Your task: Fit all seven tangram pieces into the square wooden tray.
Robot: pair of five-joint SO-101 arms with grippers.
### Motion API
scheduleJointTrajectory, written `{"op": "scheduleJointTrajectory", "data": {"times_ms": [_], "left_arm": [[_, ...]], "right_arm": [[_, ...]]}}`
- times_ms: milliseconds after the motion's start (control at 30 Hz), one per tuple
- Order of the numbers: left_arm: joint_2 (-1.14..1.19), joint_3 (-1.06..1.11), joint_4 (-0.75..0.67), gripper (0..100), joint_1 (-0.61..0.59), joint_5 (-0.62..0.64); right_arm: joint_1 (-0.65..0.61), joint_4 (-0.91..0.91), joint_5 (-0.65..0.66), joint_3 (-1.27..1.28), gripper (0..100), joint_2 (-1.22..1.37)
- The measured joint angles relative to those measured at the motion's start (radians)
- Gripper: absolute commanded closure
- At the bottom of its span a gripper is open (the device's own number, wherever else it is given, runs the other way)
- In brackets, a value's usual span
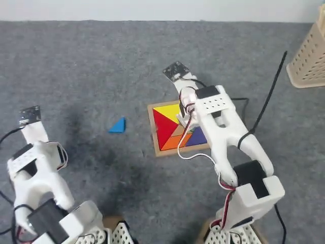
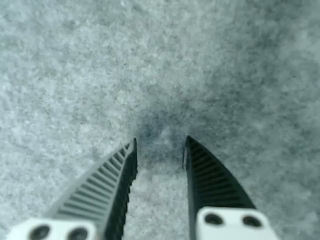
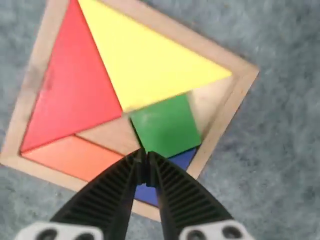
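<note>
One blue triangle (image 1: 118,125) outside the tray (image 1: 153,137), tip pointing up-table; left claw (image 2: 160,145) parted, right claw (image 3: 146,157) closed

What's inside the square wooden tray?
Seen: red triangle, yellow triangle, green square, orange piece, blue piece, two bare wood gaps. The right gripper hides part of the blue piece.

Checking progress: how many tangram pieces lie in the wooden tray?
5: yellow triangle and red triangle side by side, orange piece beside the red, green square near the middle, blue piece at the right gripper. The arm may hide more.
</note>
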Motion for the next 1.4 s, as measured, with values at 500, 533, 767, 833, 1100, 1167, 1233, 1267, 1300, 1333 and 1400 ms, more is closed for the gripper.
{"op": "scheduleJointTrajectory", "data": {"times_ms": [500,533,767,833,1100,1167,1233,1267,1300,1333,1400], "left_arm": [[0.0,0.0,0.0,85,0.011,-0.002],[0.0,0.0,0.0,85,0.011,-0.002],[0.0,0.0,0.0,85,0.011,-0.002],[0.0,0.0,0.0,85,0.011,-0.002],[0.0,0.0,0.0,85,0.011,-0.002],[0.0,0.0,0.0,85,0.011,-0.002],[0.0,0.0,0.0,85,0.011,-0.002],[0.0,0.0,0.0,85,0.011,-0.002],[0.0,0.0,0.0,85,0.011,-0.002],[0.0,0.0,0.0,85,0.011,-0.002],[0.0,0.0,0.0,85,0.011,-0.002]], "right_arm": [[-0.327,-0.098,-0.052,-0.27,77.9,0.152],[-0.354,-0.087,-0.052,-0.31,78.1,0.187],[-0.437,0.026,-0.06,-0.594,80.0,0.437],[-0.445,0.041,-0.098,-0.661,80.0,0.497],[-0.457,0.041,-0.256,-0.813,79.8,0.623],[-0.47,0.041,-0.282,-0.816,79.8,0.624],[-0.486,0.041,-0.307,-0.822,79.8,0.624],[-0.497,0.041,-0.321,-0.824,79.8,0.624],[-0.508,0.041,-0.334,-0.824,79.8,0.624],[-0.517,0.041,-0.347,-0.825,79.8,0.624],[-0.534,0.041,-0.364,-0.825,80.0,0.635]]}}
